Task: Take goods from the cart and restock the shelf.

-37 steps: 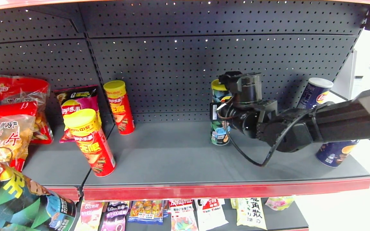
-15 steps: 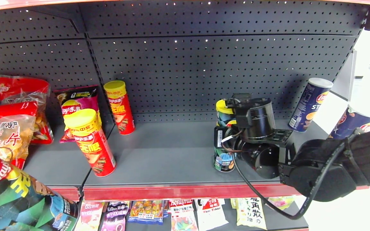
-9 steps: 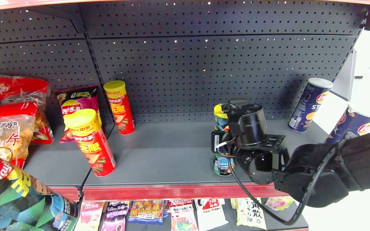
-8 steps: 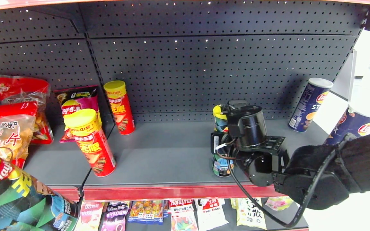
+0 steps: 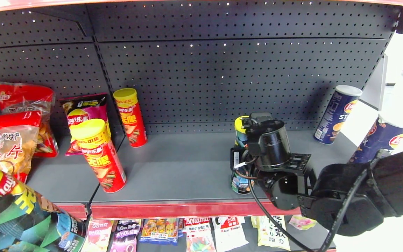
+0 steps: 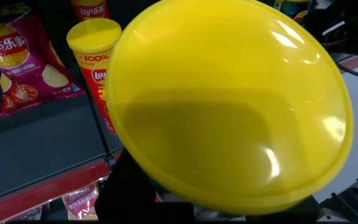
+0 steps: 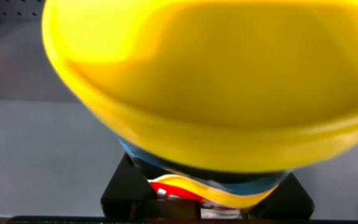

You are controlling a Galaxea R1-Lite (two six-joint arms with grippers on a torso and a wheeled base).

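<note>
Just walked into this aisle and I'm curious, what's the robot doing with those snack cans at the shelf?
The right gripper is shut on a tall dark-printed cardboard can with a yellow lid, upright near the front edge of the grey metal shelf, between the red yellow-lidded cans and the blue white-lidded cans. The left gripper holds a second yellow-lidded can low on the robot's left, off the shelf. One looks mid-placement; the other waits.
</note>
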